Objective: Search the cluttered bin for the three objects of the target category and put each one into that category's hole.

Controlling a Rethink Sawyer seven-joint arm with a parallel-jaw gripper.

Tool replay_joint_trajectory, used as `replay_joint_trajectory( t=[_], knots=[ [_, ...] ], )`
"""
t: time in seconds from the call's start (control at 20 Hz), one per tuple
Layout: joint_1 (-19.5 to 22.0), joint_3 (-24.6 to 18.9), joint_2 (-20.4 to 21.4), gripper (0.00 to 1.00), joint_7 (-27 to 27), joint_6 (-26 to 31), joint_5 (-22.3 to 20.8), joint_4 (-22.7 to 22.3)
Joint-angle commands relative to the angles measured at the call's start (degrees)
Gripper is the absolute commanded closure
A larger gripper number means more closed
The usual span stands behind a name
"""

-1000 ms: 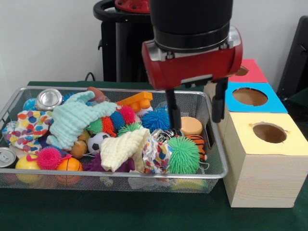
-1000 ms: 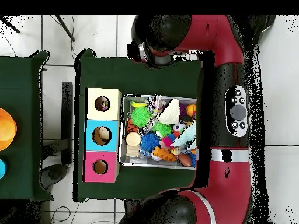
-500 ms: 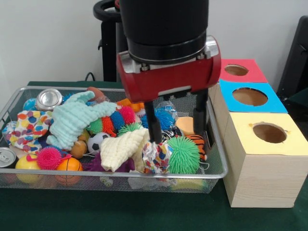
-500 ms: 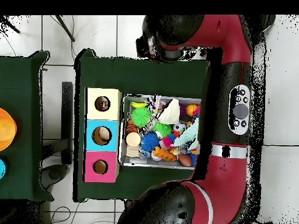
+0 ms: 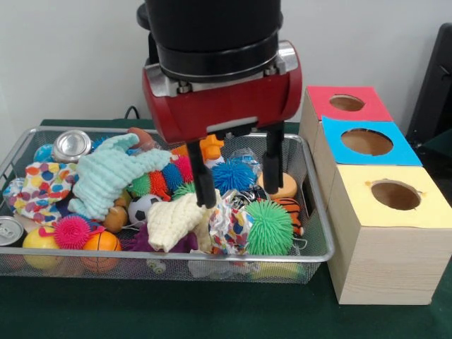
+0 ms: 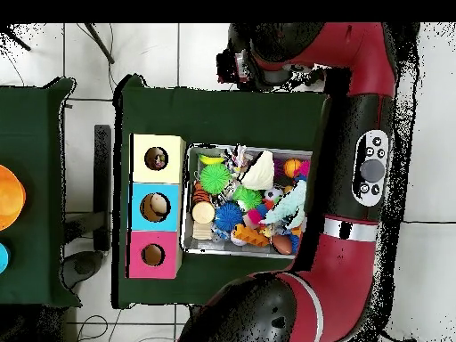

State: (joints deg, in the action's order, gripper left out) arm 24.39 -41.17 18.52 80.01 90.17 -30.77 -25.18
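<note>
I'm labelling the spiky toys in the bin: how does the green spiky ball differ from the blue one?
The green spiky ball lies at the basket's front wall; the blue spiky ball lies further back, near the middle. The green one looks larger in the front view, though it is closer to the camera. The green one shows whole, while the gripper hangs in front of the blue one. Both are round with soft spikes.
</note>
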Motion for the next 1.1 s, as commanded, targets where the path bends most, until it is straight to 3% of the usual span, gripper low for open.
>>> replay_joint_trajectory(
  t=[0.05, 0.55, 0.85, 1.1],
  knots=[
    [0.1, -1.4, 0.2, 0.0, -18.5, 4.2, -2.8, -1.4],
    [1.5, 1.6, 2.2, 0.0, -17.3, -4.8, 0.2, -11.0],
    [2.8, 1.5, 1.9, 0.0, -17.7, -8.6, 0.3, -14.1],
    [3.4, 0.7, 0.9, 0.0, -19.0, -9.9, -0.2, -14.0]
  ],
)
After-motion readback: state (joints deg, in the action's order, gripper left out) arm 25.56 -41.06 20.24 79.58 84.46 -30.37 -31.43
